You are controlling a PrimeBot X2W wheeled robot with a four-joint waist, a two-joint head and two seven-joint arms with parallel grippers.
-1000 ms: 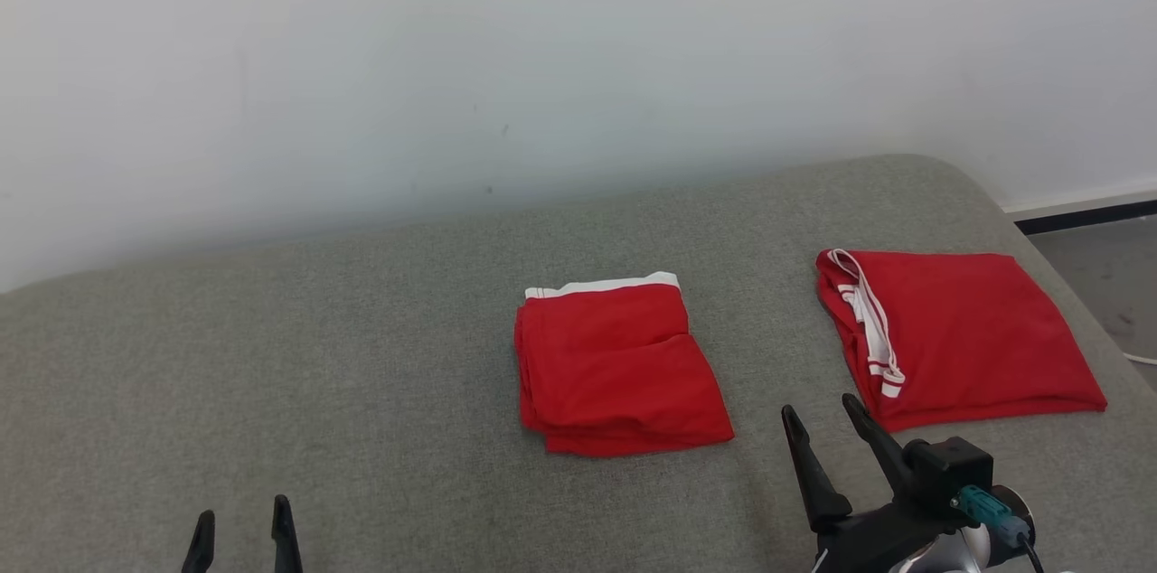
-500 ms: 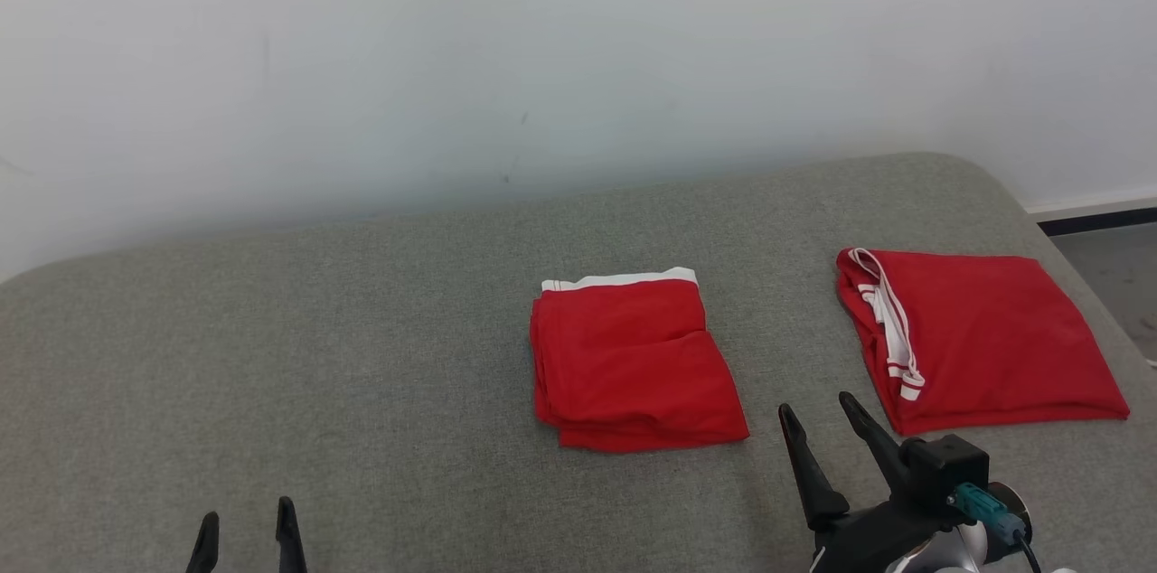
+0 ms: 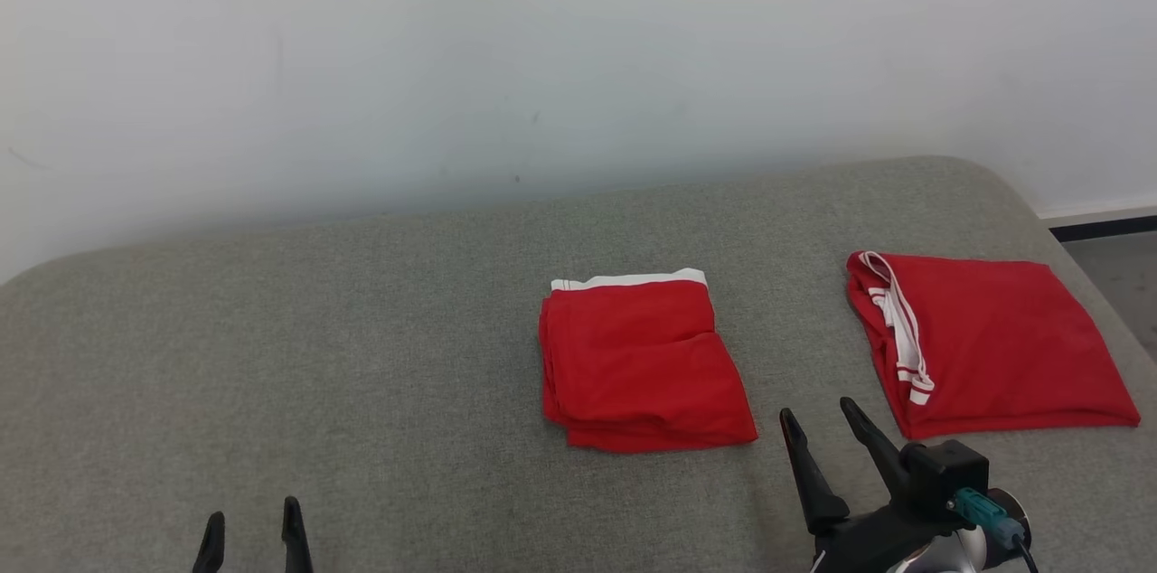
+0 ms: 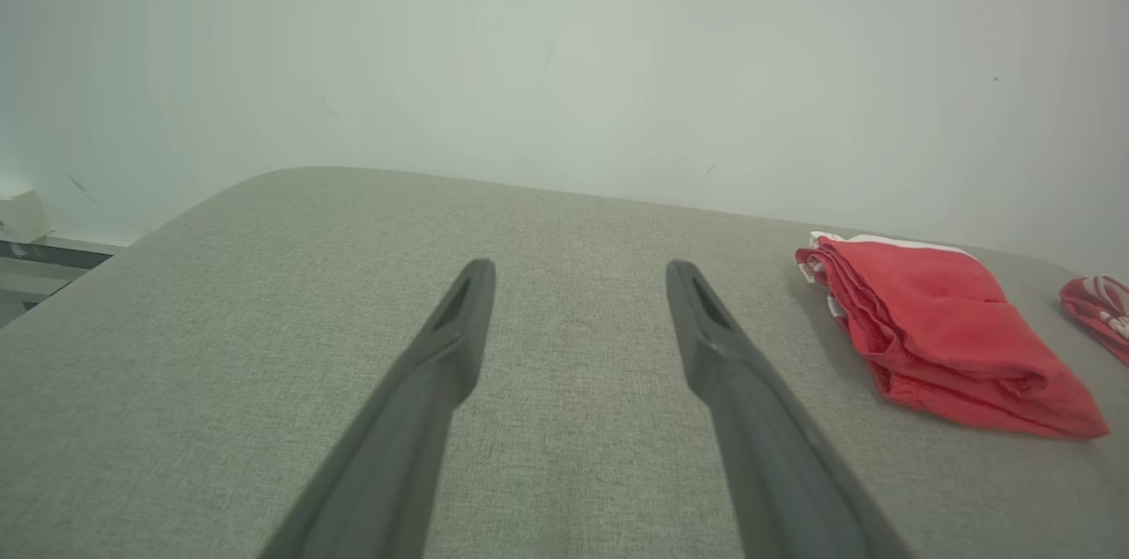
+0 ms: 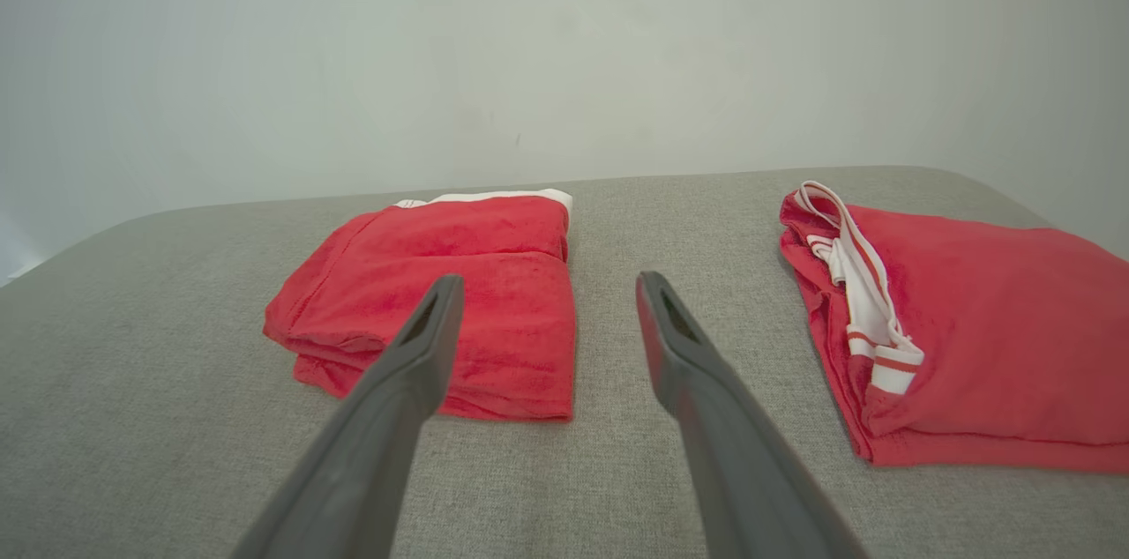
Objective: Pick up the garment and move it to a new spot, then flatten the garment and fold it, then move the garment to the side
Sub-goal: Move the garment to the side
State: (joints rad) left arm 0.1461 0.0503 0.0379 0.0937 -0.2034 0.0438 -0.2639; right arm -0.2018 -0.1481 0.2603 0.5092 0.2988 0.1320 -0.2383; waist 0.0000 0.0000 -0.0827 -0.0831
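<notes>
Garment [image 3: 644,361] lies folded on cushion [image 3: 362,356]; right gripper [image 3: 817,409] and left gripper [image 3: 253,511] gape empty (neither touching it). Step judged: move aside; next, right gripper pinches all layers together.

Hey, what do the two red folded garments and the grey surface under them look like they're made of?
The middle garment and the right garment: soft matte knit, perhaps cotton; limp folds, no sheen, white trim. The grey surface: seemingly woven upholstery over padding; fine flecked weave, rounded edge.
</notes>
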